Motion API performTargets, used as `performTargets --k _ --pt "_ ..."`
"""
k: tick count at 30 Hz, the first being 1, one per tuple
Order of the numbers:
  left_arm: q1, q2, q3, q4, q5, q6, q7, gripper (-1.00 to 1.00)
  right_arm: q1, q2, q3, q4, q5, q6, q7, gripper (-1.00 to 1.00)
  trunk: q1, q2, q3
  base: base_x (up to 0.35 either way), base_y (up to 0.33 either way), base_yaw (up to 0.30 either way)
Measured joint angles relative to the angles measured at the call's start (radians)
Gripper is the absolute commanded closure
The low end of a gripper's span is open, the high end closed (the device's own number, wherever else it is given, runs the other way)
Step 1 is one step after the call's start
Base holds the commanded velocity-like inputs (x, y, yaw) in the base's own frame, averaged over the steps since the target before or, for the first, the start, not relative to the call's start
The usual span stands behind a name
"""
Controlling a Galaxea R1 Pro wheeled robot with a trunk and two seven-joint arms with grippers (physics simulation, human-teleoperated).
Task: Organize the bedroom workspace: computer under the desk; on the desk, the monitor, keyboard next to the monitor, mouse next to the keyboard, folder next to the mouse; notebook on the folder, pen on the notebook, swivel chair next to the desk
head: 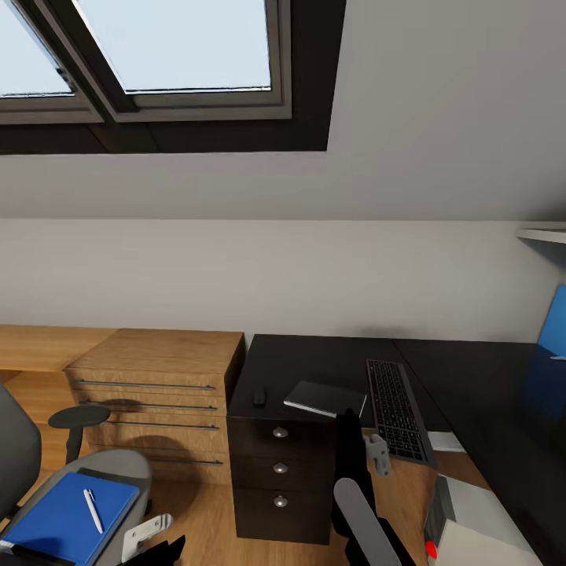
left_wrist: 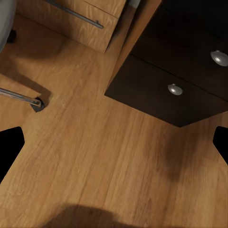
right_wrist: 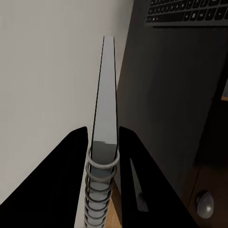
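thin spiral-bound notebook (right_wrist: 105, 118), grey cover.

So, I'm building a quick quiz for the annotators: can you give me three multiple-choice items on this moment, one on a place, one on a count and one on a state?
1. Where does the pen lie?
A. on the blue folder
B. on the desk
C. on the floor

2. How many round knobs does the black drawer unit show?
A. two
B. three
C. five

3. What is the right gripper doing?
A. hanging open
B. shut on the keyboard
C. shut on the notebook

Key:
1. A: the pen rests on the folder on the swivel chair.
2. B: the drawer unit has one knob per drawer, three in all.
3. C: the right gripper clamps the notebook at its spiral edge.
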State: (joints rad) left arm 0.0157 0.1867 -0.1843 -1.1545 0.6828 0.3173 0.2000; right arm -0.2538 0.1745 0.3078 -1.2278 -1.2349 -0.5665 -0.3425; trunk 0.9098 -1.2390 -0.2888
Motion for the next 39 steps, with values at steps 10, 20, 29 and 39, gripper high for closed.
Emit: performTargets --k 10,20,29,39 --pt "0.000 -0.001 0.000 0.000 -0.003 0.000 -0.002 -1.00 0.000 0.000 0.001 0.000 0.000 0.000 0.001 1.00 0.000 0.000 0.000 0.000 0.000 0.000" --pt "0.000 -0.001 0.000 -0.001 -0.004 0.000 -0.003 -1.00 0.000 0.000 0.001 -0.002 0.000 -0.001 0.006 1.00 0.000 0.000 0.000 0.000 0.094 0.000" --pt "0.000 -0.001 -0.001 0.000 -0.002 0.000 -0.004 -1.00 0.000 0.000 -0.004 -0.002 0.000 -0.001 0.010 1.00 0.000 0.000 0.000 0.000 0.067 0.000" --pt "0.000 -0.001 -0.001 0.000 -0.001 0.000 -0.004 -1.00 0.000 0.000 -0.017 -0.002 0.000 -0.001 0.011 1.00 0.000 0.000 0.000 0.000 0.005 -0.007"
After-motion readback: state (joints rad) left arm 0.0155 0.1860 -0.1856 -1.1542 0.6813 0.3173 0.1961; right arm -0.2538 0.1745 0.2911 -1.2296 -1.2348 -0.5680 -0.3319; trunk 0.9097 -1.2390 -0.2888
